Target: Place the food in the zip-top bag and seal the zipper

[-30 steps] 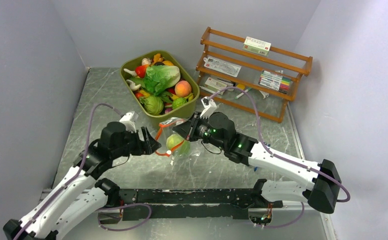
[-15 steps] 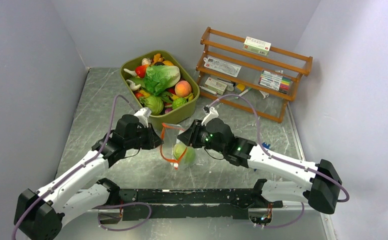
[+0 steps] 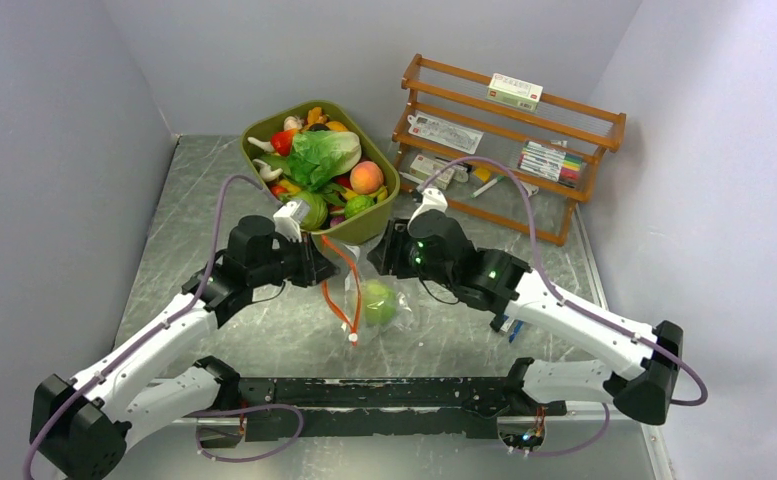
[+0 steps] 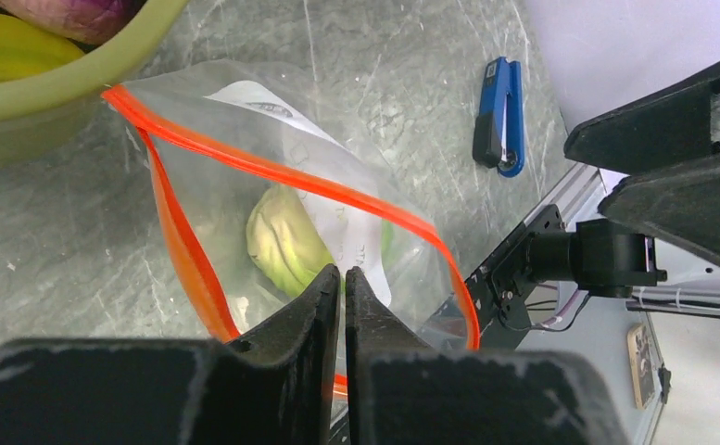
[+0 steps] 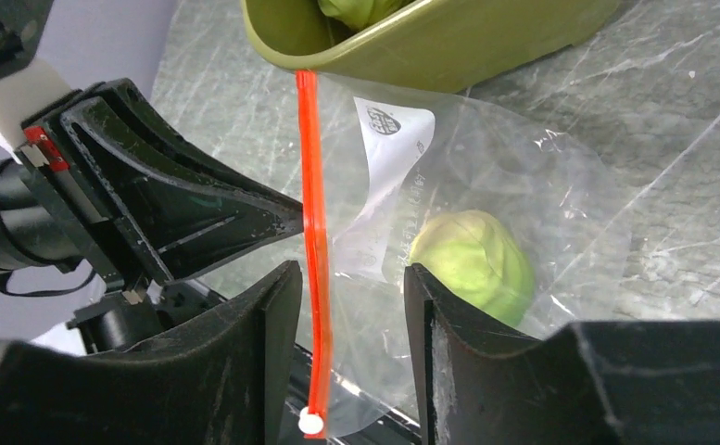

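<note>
Empty at the bag's mouth, left gripper [image 4: 342, 278] is clenched; right gripper [image 5: 351, 273] gapes, zipper [image 5: 311, 232] between its fingers, over scuffed grey table [image 3: 194, 200], lilac walls [image 3: 54, 130] around.

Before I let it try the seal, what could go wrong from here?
One: the zip-top bag gapes, its zipper halves apart, and neither tool pinches it, so it may slip away. Two: the open right tool straddles the zipper; closing off-line could leave a gap for the cabbage to roll out.
</note>
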Robot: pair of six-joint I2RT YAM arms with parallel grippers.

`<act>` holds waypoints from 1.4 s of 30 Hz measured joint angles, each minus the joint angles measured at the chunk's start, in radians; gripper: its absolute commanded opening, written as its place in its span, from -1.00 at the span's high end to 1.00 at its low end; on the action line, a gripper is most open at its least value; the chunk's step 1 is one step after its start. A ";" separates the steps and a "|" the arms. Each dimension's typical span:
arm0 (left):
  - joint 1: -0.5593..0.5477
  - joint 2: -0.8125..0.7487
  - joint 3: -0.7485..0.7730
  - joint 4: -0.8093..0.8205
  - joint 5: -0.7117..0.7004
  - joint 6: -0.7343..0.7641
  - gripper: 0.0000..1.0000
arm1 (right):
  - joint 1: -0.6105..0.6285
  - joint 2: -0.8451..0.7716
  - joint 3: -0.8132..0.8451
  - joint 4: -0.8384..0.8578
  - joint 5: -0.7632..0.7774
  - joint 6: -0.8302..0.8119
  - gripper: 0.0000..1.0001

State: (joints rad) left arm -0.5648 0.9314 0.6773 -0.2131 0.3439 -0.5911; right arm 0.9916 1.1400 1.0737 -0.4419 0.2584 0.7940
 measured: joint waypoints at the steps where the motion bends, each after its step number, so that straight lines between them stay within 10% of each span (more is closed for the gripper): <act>1: 0.000 0.006 0.000 0.004 0.005 0.000 0.86 | 0.000 0.011 0.012 -0.010 -0.001 -0.007 0.01; 10: 0.000 0.033 0.023 -0.001 -0.001 0.008 0.82 | 0.036 0.127 0.064 -0.103 -0.048 -0.026 -0.10; 23: 0.000 0.003 0.023 -0.007 -0.017 -0.004 0.69 | 0.170 0.370 0.284 -0.250 0.092 -0.017 0.36; 26: 0.000 -0.002 0.024 -0.040 -0.048 -0.004 0.48 | 0.170 0.414 0.312 -0.301 0.130 -0.016 1.00; 33: 0.000 -0.035 0.026 -0.141 -0.090 -0.023 -0.31 | 0.170 0.378 0.303 -0.318 0.193 -0.003 1.00; 42: 0.000 0.065 0.092 -0.169 -0.108 0.009 -0.28 | 0.172 0.217 0.197 -0.165 0.237 0.035 1.00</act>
State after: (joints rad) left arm -0.5648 0.9966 0.7696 -0.3824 0.2359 -0.5819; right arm 1.1637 1.3575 1.2709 -0.6071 0.4950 0.8291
